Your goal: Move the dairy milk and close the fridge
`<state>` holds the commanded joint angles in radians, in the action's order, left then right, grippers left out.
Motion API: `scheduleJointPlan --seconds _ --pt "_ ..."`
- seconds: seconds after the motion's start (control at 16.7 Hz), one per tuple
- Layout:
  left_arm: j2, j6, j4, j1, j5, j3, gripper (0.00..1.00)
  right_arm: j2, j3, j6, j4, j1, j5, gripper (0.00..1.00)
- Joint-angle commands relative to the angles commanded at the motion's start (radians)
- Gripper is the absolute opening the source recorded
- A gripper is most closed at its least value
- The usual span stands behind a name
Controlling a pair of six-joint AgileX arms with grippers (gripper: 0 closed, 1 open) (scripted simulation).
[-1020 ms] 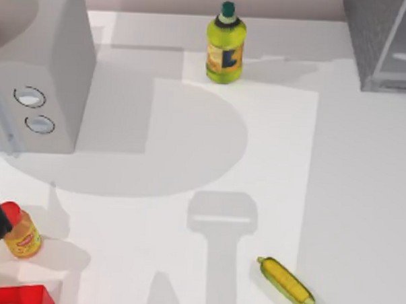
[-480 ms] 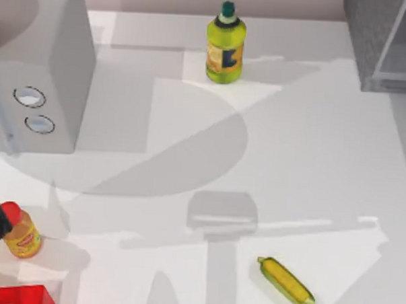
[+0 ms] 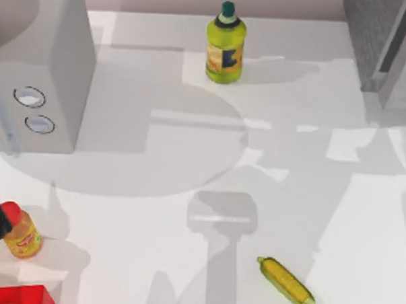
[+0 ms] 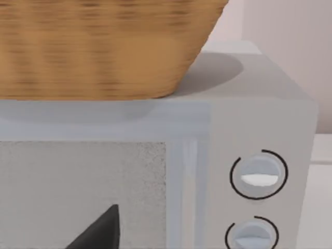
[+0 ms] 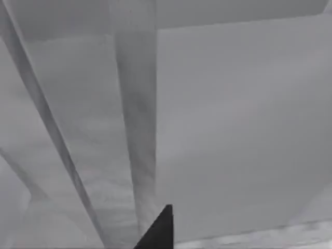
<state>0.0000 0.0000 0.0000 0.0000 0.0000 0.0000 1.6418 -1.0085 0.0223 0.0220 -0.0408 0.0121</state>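
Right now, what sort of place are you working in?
Probably a kitchen counter, in simulation: a microwave with two dials and a basket on top at the left, a fridge at the far right, and an oil bottle and corn cob on the white table.

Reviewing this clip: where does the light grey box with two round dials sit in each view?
Top view: the light grey box stands at the table's left edge, toward the back.
Left wrist view: its front is seen close up, with a woven basket on top.
Right wrist view: close grey panels instead, apparently the fridge.
Shared landmark: the two round dials.
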Motion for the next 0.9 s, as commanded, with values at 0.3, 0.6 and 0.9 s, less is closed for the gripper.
scheduleJointPlan --seconds 0.3,0.6,0.9 --pt "0.000 0.000 0.000 0.000 0.000 0.000 1.00 -0.021 0.001 -0.023 0.022 0.020 -0.013 1.00" --pt "0.000 0.000 0.000 0.000 0.000 0.000 1.00 0.054 -0.068 -0.019 -0.004 0.005 -0.019 1.00" --pt "0.000 0.000 0.000 0.000 0.000 0.000 1.00 0.252 -0.344 -0.021 -0.043 0.005 -0.021 1.00"
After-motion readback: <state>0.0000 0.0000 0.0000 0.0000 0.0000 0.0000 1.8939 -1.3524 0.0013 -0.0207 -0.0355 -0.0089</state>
